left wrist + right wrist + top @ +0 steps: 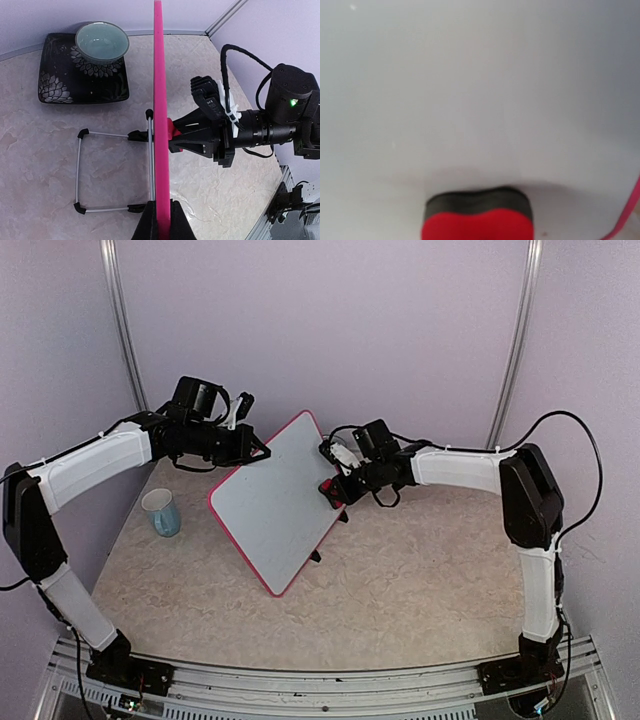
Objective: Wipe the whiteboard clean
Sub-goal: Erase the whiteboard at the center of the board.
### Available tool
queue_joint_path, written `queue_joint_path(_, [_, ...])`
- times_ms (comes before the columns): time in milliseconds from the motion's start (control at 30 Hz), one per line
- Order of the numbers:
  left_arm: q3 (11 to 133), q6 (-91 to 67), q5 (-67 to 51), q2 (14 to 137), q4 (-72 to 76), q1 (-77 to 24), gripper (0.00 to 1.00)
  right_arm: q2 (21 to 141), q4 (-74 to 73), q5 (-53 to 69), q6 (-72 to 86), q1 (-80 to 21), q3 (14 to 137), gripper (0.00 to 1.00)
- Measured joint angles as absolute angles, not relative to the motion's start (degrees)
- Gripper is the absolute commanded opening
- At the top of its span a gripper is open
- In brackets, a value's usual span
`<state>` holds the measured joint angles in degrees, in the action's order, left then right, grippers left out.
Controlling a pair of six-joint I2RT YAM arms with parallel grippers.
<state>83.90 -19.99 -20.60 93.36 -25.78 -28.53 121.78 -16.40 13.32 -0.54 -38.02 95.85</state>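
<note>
The whiteboard [275, 505], white with a pink frame, stands tilted on the table, and I see no writing on its face. In the left wrist view it is edge-on, as a pink strip [160, 100]. My left gripper [162, 226] is shut on that frame edge, midway along the board's upper left side [255, 448]. My right gripper [340, 486] is shut on a red eraser [328, 490] and holds it against the board near its right edge. In the right wrist view the eraser [477, 217] presses its black felt onto the white surface [480, 90]; that gripper's fingers are hidden.
A light blue cup [161, 512] stands on the table to the left of the board. Behind the board is its wire stand [115, 172]. Beyond the stand, a pale green bowl [102, 41] sits on a black patterned plate [65, 82]. Purple walls close in the back and sides.
</note>
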Motion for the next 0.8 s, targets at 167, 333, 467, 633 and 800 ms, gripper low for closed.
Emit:
queue_joint_path(167, [83.9, -19.7, -20.8, 92.7, -27.2, -28.5, 0.0, 120.7, -15.8, 13.3, -0.5, -39.5, 95.6, 0.0])
queue_joint_path(333, [83.8, -19.5, -20.8, 92.2, -28.3, -28.5, 0.0, 120.1, -13.3, 13.6, -0.3, -40.1, 92.1, 0.0])
queue_joint_path(467, [83.8, -19.4, -20.8, 92.1, -28.3, -28.5, 0.0, 120.0, -12.1, 13.9, 0.0, -40.1, 87.0, 0.0])
queue_joint_path(633, [83.8, -19.2, -21.5, 92.1, -28.3, -28.4, 0.0, 120.2, -12.0, 14.1, 0.2, -40.3, 83.0, 0.0])
queue_joint_path(800, [83.6, -19.2, -22.0, 92.1, -28.3, -28.1, 0.0, 120.2, -12.9, 13.6, 0.1, -40.4, 84.1, 0.0])
